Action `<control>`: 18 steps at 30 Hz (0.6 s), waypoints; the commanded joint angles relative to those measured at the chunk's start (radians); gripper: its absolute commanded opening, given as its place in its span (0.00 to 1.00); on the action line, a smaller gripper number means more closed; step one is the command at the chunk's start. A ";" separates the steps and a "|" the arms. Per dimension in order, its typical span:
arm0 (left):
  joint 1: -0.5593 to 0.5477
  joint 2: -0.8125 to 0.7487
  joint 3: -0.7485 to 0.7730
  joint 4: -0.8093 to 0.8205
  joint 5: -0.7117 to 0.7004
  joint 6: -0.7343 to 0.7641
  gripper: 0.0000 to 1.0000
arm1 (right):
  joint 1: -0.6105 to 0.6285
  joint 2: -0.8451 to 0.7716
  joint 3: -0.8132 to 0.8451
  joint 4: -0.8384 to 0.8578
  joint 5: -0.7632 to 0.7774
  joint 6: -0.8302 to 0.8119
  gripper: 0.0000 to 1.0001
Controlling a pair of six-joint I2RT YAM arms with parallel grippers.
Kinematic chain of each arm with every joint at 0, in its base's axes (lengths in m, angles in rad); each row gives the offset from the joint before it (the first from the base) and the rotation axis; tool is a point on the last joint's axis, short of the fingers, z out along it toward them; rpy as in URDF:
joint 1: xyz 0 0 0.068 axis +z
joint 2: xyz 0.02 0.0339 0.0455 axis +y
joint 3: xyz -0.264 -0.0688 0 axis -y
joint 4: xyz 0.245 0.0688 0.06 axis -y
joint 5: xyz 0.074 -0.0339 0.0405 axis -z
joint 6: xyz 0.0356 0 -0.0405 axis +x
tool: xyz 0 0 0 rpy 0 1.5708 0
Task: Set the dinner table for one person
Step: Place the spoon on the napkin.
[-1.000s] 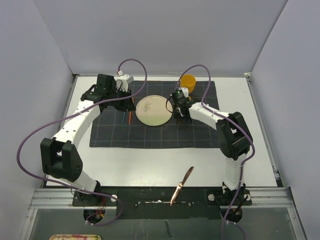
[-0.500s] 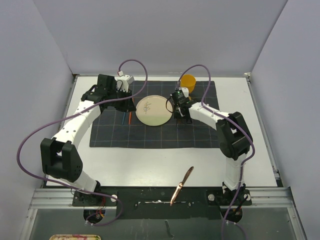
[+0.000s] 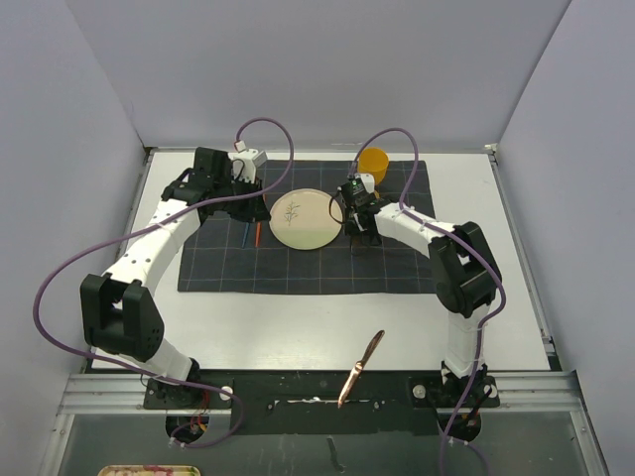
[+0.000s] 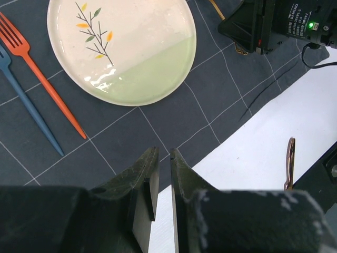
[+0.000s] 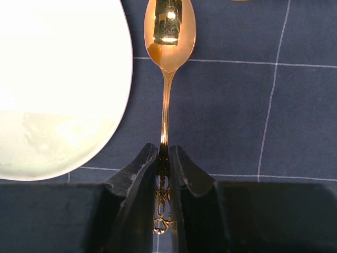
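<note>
On the white dinner table [image 3: 298, 327] lies a dark grid cloth [image 3: 397, 263] with a cream and green plate [image 3: 306, 219] [image 4: 121, 50] [image 5: 58, 84] at its middle. My right gripper [image 3: 359, 226] [image 5: 164, 158] is shut on the ornate handle of a gold spoon [image 5: 168, 31], which sits just right of the plate, low over the cloth, bowl pointing away. My left gripper [image 3: 254, 203] [image 4: 164, 158] hovers left of the plate, its jaws nearly together with nothing between them. An orange fork [image 4: 47, 87] and a blue fork [image 4: 26, 105] lie left of the plate.
An orange cup [image 3: 373, 161] stands at the cloth's far edge, right of the plate. A copper-coloured knife [image 3: 360, 369] [image 4: 289, 163] lies on the bare tabletop near the front rail [image 3: 298, 402]. Grey walls close in the left, far and right sides.
</note>
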 commanded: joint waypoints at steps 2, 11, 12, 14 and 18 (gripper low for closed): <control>-0.010 -0.074 0.008 0.036 -0.009 0.002 0.14 | 0.005 -0.019 0.052 0.018 0.037 0.023 0.00; -0.011 -0.084 0.002 0.039 -0.010 0.003 0.14 | 0.005 0.000 0.074 -0.008 0.034 0.036 0.00; -0.011 -0.085 -0.002 0.044 -0.011 0.001 0.14 | 0.005 0.004 0.076 -0.011 0.031 0.040 0.00; -0.012 -0.074 0.006 0.037 0.002 -0.004 0.14 | 0.002 0.015 0.088 -0.027 0.018 0.047 0.00; -0.017 -0.066 0.020 0.035 0.008 -0.009 0.14 | 0.000 0.024 0.101 -0.024 0.015 0.052 0.00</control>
